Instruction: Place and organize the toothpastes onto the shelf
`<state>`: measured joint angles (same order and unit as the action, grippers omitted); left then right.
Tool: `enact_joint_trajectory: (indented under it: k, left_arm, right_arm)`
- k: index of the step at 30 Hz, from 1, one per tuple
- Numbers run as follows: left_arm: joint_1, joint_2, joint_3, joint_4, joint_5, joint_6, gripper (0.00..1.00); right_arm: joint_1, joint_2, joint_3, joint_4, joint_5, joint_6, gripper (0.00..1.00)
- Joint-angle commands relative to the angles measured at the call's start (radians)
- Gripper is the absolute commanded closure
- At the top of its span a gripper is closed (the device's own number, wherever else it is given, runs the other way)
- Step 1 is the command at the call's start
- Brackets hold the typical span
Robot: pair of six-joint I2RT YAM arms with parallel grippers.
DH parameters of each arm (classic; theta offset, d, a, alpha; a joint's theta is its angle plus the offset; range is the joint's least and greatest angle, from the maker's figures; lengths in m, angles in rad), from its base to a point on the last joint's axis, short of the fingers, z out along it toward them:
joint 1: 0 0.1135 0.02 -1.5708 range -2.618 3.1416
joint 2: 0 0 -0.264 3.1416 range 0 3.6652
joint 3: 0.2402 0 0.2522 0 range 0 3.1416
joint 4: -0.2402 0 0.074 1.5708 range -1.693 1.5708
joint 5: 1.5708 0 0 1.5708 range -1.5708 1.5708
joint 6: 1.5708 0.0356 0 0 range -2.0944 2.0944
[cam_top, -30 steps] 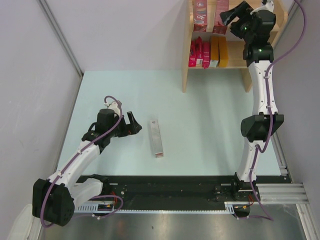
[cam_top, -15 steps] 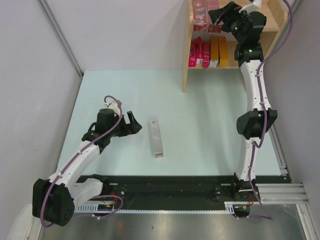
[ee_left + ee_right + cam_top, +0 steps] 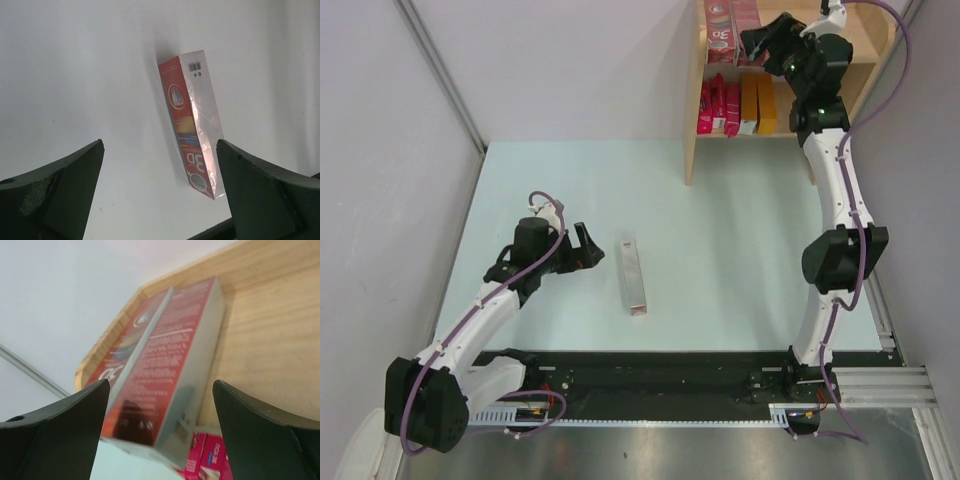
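One silver-and-red toothpaste carton [image 3: 634,277] lies flat on the table. My left gripper [image 3: 588,245] stands open just left of it. In the left wrist view the carton [image 3: 192,125] lies ahead of the open left gripper [image 3: 159,145], nearer the right finger and untouched. My right gripper [image 3: 758,42] is up at the wooden shelf [image 3: 692,120], open. A dark red carton [image 3: 170,365] on the upper board [image 3: 270,330] sits between the fingers of the right gripper [image 3: 161,385], with a gap on each side. A second red carton [image 3: 125,345] lies beside it.
The lower board holds pink cartons [image 3: 717,108], an orange-yellow one [image 3: 749,105] and a gold-tan one [image 3: 767,105], all upright. A grey wall [image 3: 380,180] runs along the table's left edge. The right arm's elbow [image 3: 843,255] hangs over the table's right side.
My right gripper has moved left along the upper board to the red cartons, and its jaws have widened slightly. The left arm and the carton on the table have not moved.
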<state>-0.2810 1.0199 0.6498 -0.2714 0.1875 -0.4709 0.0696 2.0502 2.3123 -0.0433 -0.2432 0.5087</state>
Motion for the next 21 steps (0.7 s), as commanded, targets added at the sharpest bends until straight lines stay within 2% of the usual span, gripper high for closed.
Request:
enact_joint_trajectory:
  k: [1,6,11,16,21]
  left_arm:
    - [-0.017,-0.006,0.010,0.023,0.017,-0.015,0.00]
    - [-0.040,0.003,0.024,0.015,0.001,-0.023,0.00]
    - [-0.083,0.031,0.037,0.020,-0.016,-0.038,0.00]
    - [-0.151,0.089,0.054,0.044,-0.049,-0.063,0.00]
    - [-0.216,0.166,0.093,0.060,-0.095,-0.080,0.00]
  right_arm:
    - [-0.042,-0.169,-0.198,0.020,0.076,0.048,0.10]
    - [-0.092,-0.367,-0.473,0.149,0.065,0.080,0.09]
    - [-0.131,-0.570,-0.721,0.197,0.056,0.096,0.09]
    - [-0.110,-0.791,-0.950,0.117,0.054,0.068,0.09]
    - [0.019,-0.952,-1.097,-0.038,0.128,-0.002,0.08]
